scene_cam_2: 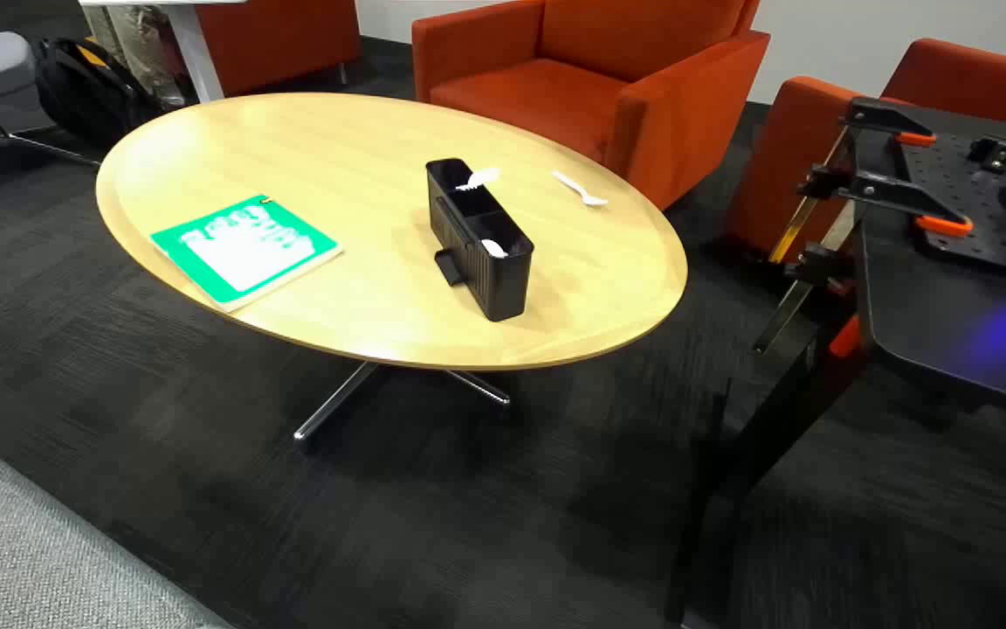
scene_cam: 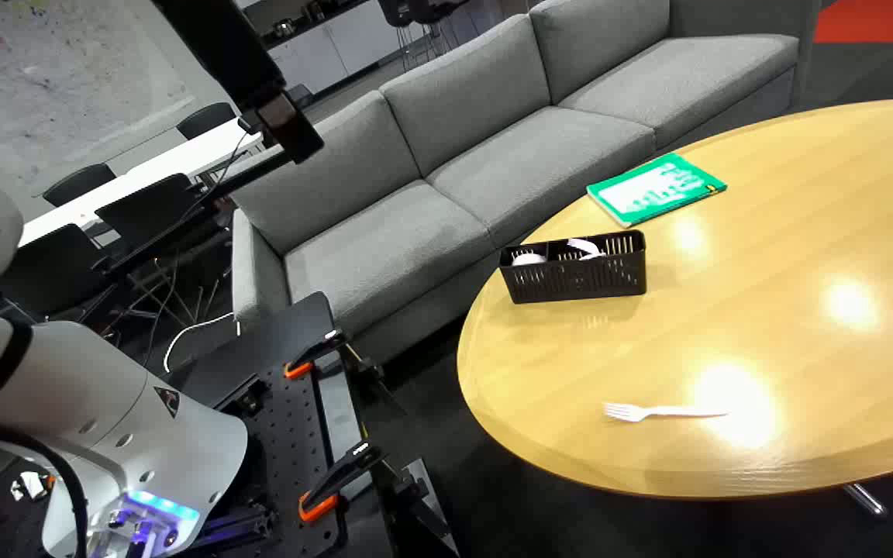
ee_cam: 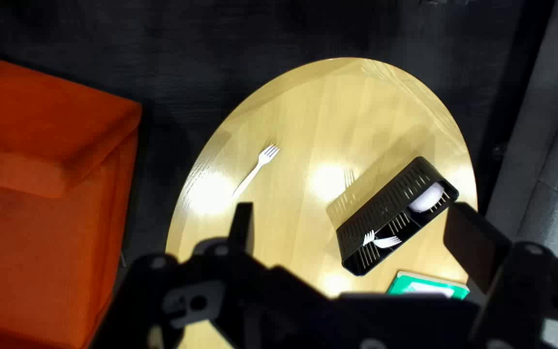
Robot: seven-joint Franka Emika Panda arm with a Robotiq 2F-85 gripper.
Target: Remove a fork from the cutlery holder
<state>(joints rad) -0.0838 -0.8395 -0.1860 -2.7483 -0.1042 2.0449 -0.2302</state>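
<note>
The black slotted cutlery holder [scene_cam: 578, 280] stands upright on the oval wooden table [scene_cam: 764, 310]; it also shows in an exterior view [scene_cam_2: 503, 275] and the wrist view [ee_cam: 380, 211]. White fork heads [ee_cam: 387, 242] stick up from one end of it. A rounded white utensil [ee_cam: 427, 198] sits in its other end compartment. Another white fork [ee_cam: 259, 167] lies flat on the table, apart from the holder; it also shows in both exterior views [scene_cam: 663, 412] [scene_cam_2: 582, 190]. My gripper [ee_cam: 352, 218] is wide open and empty, high above the table. In an exterior view, part of the gripper [scene_cam: 291, 132] shows at upper left.
A green-and-white book [scene_cam: 656, 190] lies on the table beside the holder. A grey sofa [scene_cam: 446, 209] runs along one side of the table. An orange armchair [scene_cam_2: 547, 105] stands on the other. A black bench with clamps [scene_cam: 291, 418] carries the arm.
</note>
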